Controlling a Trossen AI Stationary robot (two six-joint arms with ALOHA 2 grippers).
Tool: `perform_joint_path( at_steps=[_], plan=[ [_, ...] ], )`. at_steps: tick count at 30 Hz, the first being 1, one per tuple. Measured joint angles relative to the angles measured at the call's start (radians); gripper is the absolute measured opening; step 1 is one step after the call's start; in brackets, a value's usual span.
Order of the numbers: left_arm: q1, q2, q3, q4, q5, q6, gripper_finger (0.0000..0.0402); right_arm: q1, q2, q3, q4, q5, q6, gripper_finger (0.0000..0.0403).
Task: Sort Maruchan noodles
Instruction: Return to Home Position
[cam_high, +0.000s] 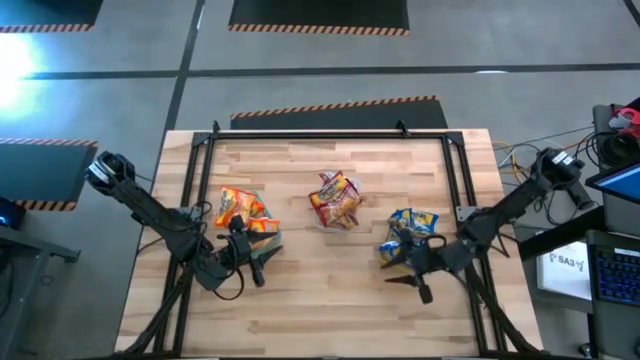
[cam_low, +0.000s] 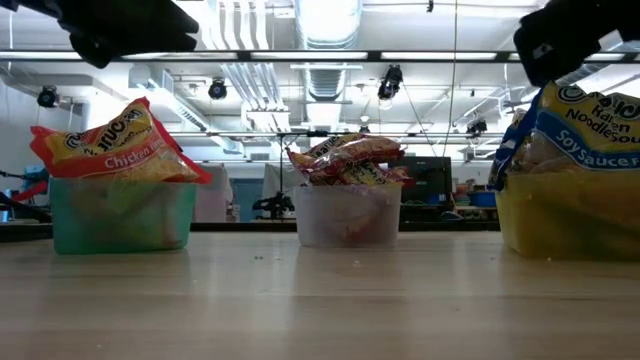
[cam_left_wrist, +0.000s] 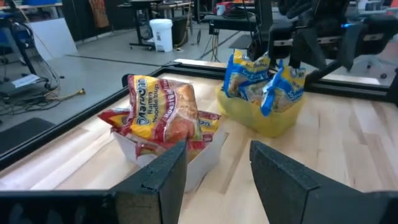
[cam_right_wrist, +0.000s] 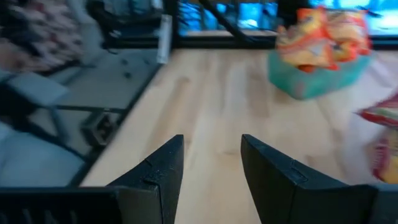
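- Even overhead light falls on the wooden worktop, which is bright from edge to edge with no hard glare.
- The left arm and right arm cast only soft, faint shadows on the wood beneath them.
- A white-blue glare burns out the floor beyond the worktop's far left corner.
- In the low view the ceiling lights are blown bright, and both arms read as black shapes against them.
- The red noodle packets carry small glints on their plastic.
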Motion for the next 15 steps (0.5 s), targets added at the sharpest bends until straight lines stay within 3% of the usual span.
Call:
perform_joint_path(
  at_steps=[6, 15],
  plan=[
    [0.000, 0.000, -0.007, 0.009, 0.000, 0.001, 0.0158, -0.033, -0.015, -0.117, 0.160, -0.141, -0.075, 0.0150],
    [0.001, 0.000, -0.007, 0.015, -0.076, 0.004, 0.0158, -0.051, -0.012, -0.209, 0.377, -0.171, -0.164, 0.0150]
  ],
)
